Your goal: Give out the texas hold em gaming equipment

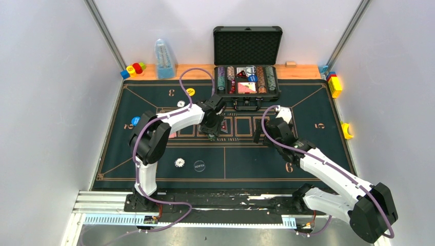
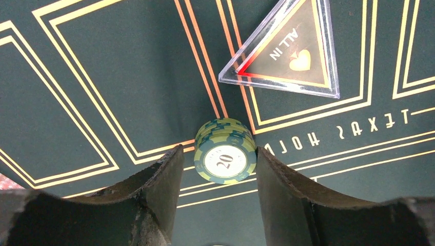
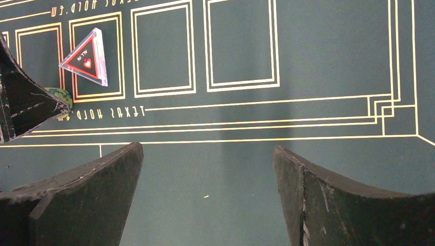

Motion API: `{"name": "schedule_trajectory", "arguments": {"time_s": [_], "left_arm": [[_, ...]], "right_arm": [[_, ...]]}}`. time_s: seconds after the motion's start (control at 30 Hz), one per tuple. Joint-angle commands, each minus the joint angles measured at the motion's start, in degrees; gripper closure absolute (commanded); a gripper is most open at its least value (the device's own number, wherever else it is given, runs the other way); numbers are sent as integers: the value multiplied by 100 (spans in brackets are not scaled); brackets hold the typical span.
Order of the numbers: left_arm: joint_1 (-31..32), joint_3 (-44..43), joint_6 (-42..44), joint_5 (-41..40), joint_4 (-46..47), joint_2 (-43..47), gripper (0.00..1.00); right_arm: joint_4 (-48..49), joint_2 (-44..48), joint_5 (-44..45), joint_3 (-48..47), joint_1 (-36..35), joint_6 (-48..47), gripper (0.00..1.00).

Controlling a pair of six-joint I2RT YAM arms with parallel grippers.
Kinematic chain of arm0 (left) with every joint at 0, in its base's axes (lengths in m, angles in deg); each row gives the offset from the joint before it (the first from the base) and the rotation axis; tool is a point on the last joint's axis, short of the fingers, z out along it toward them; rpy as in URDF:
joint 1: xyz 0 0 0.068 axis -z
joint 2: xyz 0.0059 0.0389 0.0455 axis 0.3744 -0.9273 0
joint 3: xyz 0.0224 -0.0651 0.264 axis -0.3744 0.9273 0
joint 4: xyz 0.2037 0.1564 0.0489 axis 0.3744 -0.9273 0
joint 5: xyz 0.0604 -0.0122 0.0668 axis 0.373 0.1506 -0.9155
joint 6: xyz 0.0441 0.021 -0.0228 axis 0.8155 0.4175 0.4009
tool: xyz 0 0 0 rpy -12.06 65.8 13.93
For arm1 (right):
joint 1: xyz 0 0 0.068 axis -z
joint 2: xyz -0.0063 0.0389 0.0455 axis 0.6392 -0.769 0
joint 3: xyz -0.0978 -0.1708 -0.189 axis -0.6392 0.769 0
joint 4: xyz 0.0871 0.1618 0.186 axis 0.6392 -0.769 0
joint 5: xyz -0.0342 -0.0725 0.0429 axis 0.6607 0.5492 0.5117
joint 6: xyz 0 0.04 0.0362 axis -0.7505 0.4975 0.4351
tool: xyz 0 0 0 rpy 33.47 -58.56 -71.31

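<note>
My left claw point(image 1: 212, 132) is partly open, straddling the small stack of green chips point(image 2: 225, 156) that stands just beside the ALL IN triangle point(image 2: 290, 54). One finger looks to be at the stack's edge and the other shows a gap, so nothing is gripped. I should centre on it, then squeeze low and evenly so no chip slides. Right of the triangle, my right claw point(image 3: 208, 148) gapes wide, empty.

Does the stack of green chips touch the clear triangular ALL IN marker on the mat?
Apart. The left wrist view shows a strip of bare mat between the chip stack and the ALL IN marker.
</note>
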State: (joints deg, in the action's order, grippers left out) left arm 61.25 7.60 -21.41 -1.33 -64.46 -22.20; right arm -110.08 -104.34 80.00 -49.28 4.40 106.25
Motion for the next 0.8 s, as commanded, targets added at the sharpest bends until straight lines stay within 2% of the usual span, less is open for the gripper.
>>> {"name": "schedule_trajectory", "arguments": {"time_s": [0.0, 0.27, 0.47, 0.77], "left_arm": [[11, -173, -126, 34, -15, -38, 40], [14, -193, -156, 126, 3, -38, 47], [11, -224, -181, 105, -73, 16, 56], [11, -251, -232, -68, -263, 443, 57]], "right_arm": [[188, 93, 45, 24, 9, -17, 0], [189, 119, 45, 32, 9, -8, 0], [188, 133, 33, 32, 7, -8, 0], [184, 172, 28, 40, 9, -26, 0]]}}
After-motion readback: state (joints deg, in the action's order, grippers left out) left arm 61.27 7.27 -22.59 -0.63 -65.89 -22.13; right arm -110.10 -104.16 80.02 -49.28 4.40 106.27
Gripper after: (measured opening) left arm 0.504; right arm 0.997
